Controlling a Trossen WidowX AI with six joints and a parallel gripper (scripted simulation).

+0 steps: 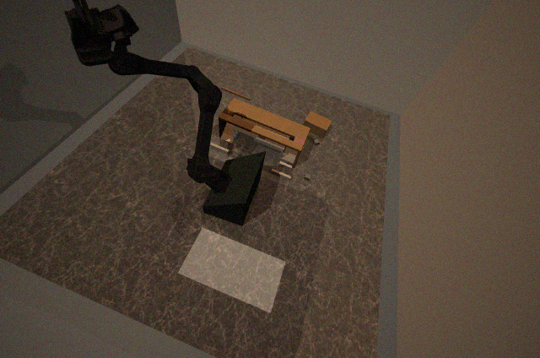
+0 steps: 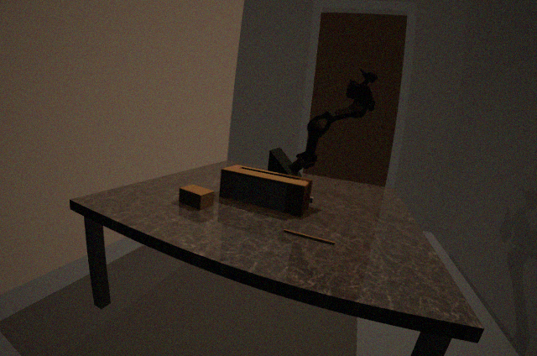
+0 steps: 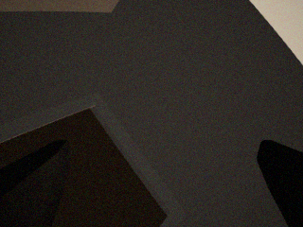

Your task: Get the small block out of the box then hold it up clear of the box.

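Observation:
The wooden box [image 1: 272, 117] [image 2: 260, 192] stands upright on the table, with a long slot in its top. Its clear front faces the arm's base in the top view; the exterior view shows its dark back. I cannot make out the small block for certain: a small bluish shape [image 1: 235, 132] shows inside near the left end, and a pink patch [image 1: 298, 140] shows at the right end of the top. My gripper [image 3: 167, 150] is open, with nothing between its fingers in the wrist view. It is raised high, far from the box, at upper left in the top view.
A tan wooden block [image 1: 317, 124] [image 2: 195, 196] lies beyond the box's end. A thin stick [image 1: 235, 92] [image 2: 309, 236] lies behind the box. Another stick [image 1: 281, 172] and a small grey piece [image 1: 306, 177] lie in front. The dark arm base [image 1: 237, 188] stands near the box's front. A pale rectangle [image 1: 230, 268] marks the table.

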